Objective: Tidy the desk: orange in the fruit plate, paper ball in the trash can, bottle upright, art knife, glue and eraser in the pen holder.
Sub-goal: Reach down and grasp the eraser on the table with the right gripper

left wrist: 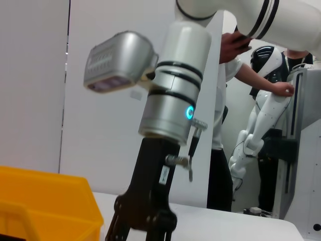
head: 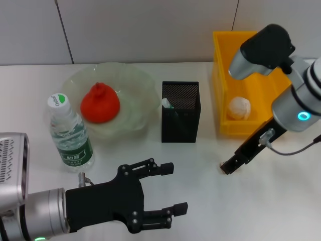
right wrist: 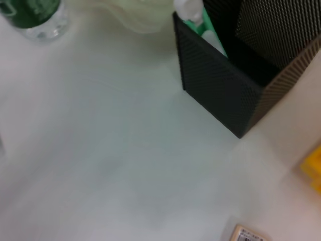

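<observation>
The orange (head: 100,103) lies in the clear fruit plate (head: 138,88). The bottle (head: 70,133) stands upright left of the plate. The paper ball (head: 239,107) lies in the yellow trash can (head: 220,75). The black mesh pen holder (head: 180,112) holds a white and green item (head: 167,104); I cannot tell what it is. A small eraser (head: 222,165) lies on the table, also in the right wrist view (right wrist: 248,234). My right gripper (head: 229,166) is low over the table at the eraser. My left gripper (head: 168,189) is open and empty near the front edge. No art knife shows.
The right wrist view shows the pen holder (right wrist: 225,95), the bottle's base (right wrist: 35,17) and a corner of the trash can (right wrist: 313,165). The left wrist view shows my right arm (left wrist: 170,100), the trash can (left wrist: 45,201) and a person (left wrist: 235,65) behind.
</observation>
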Robot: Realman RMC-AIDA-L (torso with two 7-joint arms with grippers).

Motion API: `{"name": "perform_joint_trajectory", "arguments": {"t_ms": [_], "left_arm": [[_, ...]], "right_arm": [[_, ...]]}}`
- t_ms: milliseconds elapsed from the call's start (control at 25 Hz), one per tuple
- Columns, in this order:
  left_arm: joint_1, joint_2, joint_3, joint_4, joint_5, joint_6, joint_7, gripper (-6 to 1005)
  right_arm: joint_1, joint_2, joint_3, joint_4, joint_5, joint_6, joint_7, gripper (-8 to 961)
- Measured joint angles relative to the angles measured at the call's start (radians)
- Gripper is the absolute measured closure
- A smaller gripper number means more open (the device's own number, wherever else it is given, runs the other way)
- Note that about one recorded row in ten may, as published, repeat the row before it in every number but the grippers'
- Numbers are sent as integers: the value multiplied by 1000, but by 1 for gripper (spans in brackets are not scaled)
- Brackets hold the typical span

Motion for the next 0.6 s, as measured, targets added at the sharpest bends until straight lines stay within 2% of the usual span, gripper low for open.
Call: {"name": "perform_joint_trajectory", "arguments": {"t_ms": [120, 320, 600], "left_arm": [[1, 0, 0, 0, 0, 4, 4, 199], [1, 1, 0, 0, 0, 13, 4, 200], [1, 2, 1, 0, 0, 29, 4, 200]], "right_arm": [[-6, 3, -44, -21, -32, 44, 66, 157], [-16, 12, -55, -28, -47, 76, 114, 158], [-31, 13, -57, -39, -42, 103, 168, 159]]}}
